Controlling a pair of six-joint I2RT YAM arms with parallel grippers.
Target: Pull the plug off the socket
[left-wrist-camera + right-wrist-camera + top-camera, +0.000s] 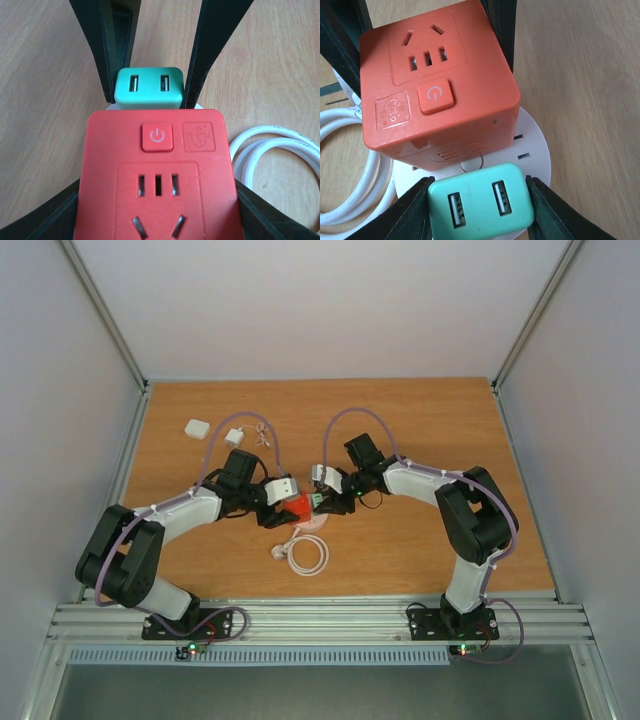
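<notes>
We see the round, flat, pale pinkish-white plastic socket disc lying flat on the wooden surface, its slotted top facing up. Two plugs are seated on it, just beside each other. One is a red plastic cube adapter with a power button and outlet slots on top, and the other is a smaller mint-green adapter with two USB ports, standing near the disc's rim.

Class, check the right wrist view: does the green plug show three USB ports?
No, the green plug shows only two USB ports, side by side on its face.
</notes>
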